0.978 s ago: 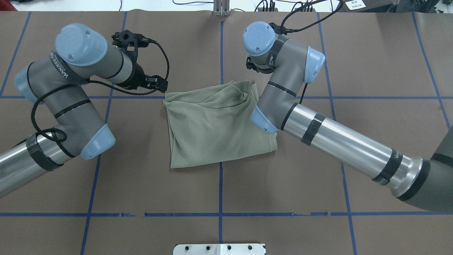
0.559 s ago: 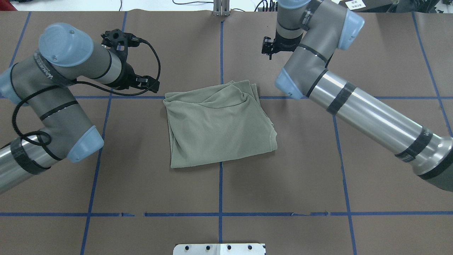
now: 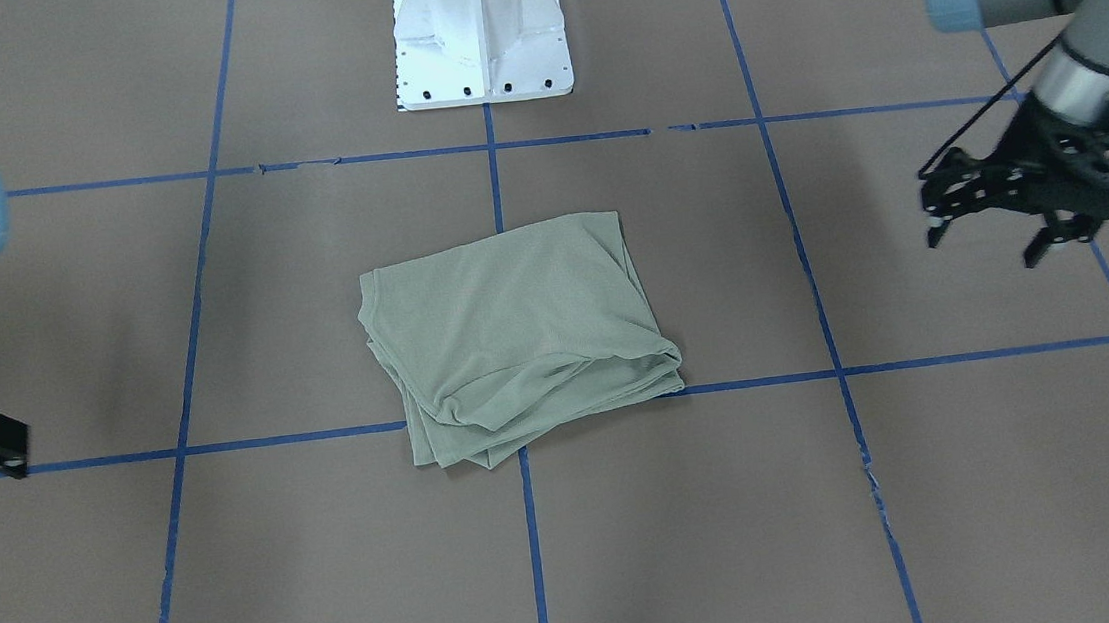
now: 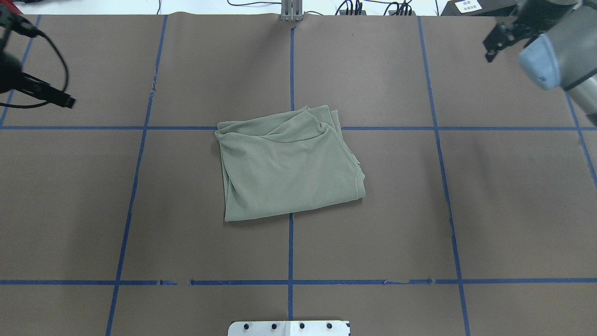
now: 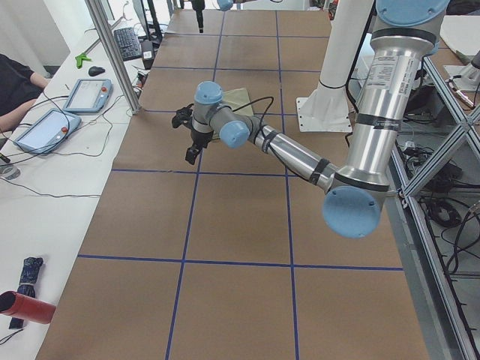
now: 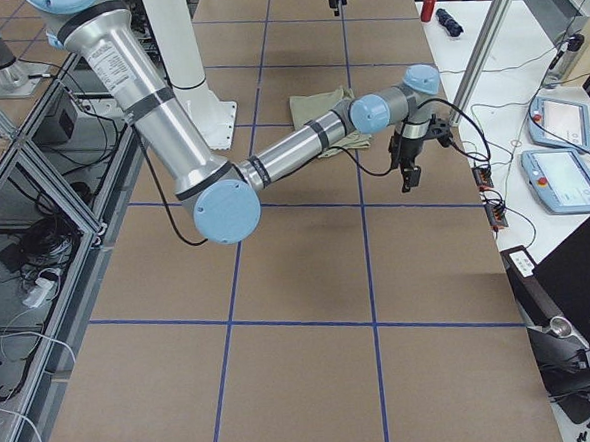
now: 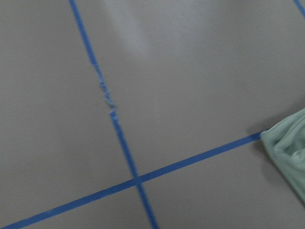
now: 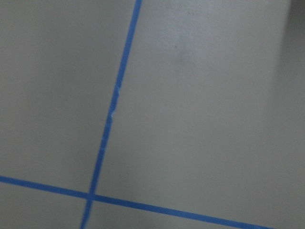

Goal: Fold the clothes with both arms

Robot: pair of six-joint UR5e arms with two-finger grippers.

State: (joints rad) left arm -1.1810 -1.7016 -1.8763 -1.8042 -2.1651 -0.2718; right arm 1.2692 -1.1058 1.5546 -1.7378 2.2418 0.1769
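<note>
Clock reference: overhead view, with 12 o'clock pointing away from my base.

Step in hand: I judge this to be the end of a fold, or a pause between folds. The shirt (image 4: 289,168) lies as a compact layered packet, and neither of my pincers touches it.

Shirt location: centre of the desk (image 4: 513,210), across a crossing of the blue tape lines (image 4: 290,70).

Left pincer (image 3: 983,247): released and holding nothing, with the fingers spread. It stands well apart from the shirt at about 10 o'clock.

Right pincer (image 4: 494,46): well apart from the shirt at about 2 o'clock. It sits at the frame edge, and it is released.

Next move: if one more fold is required, I must bring both pincers back to an outer edge. Each must pinch all layers together, then lift evenly so the stack does not slide. If not, I judge the task close to done.

Fabric: sage-green knit with a fine ribbed texture, matte and limp. I expect it to drape and bunch rather than hold a crease.

Shape: a rough rectangle, slightly skewed. The 12 o'clock edge is rumpled with several layers showing. The 6 o'clock edge is flat and straight, and the 5 o'clock corner is rounded.

Desk surface: brown, matte and smooth, divided into squares by the tape.
</note>
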